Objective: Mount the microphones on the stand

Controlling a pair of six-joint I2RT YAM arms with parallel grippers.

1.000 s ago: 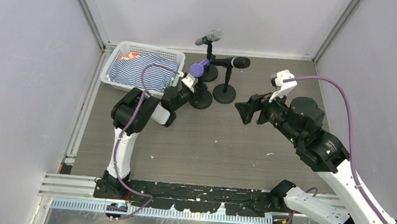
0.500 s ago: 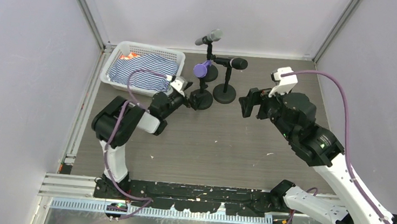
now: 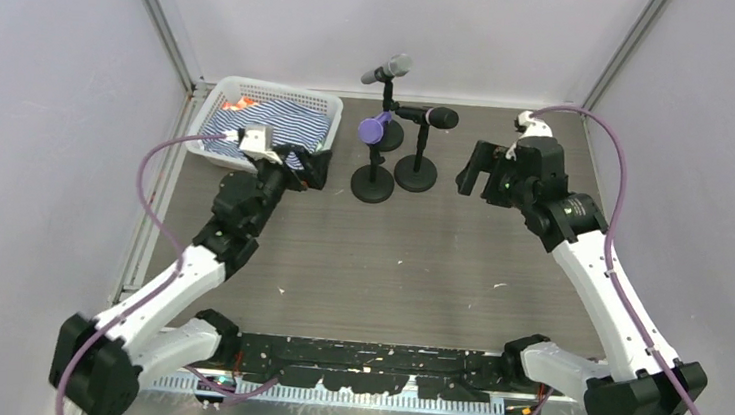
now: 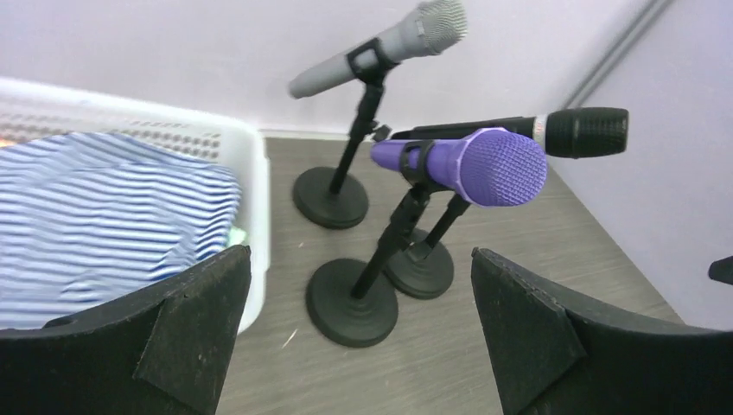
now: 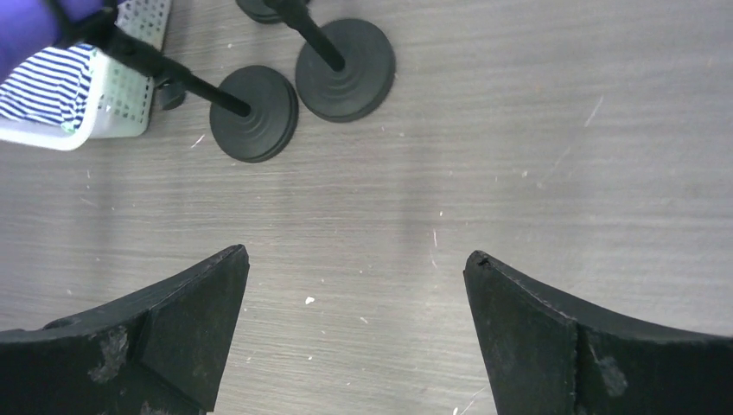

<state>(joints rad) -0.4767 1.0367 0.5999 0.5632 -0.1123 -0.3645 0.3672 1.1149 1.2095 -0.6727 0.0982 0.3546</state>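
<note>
1. The purple microphone [image 4: 467, 164], black microphone [image 4: 553, 131] and silver-grey microphone [image 4: 380, 52] all sit clipped on stands just beside the white basket [image 4: 255, 190];
2. Left jaws and right jaws are both wide apart and empty;
3. Risk: an arm swinging past the basket could knock a stand base [image 4: 350, 303]; the stand would topple.

Overhead and 2 wrists, sharing stands [image 3: 374, 182]

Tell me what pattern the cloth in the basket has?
The cloth is blue-and-white striped; left wrist view shows it best.
</note>
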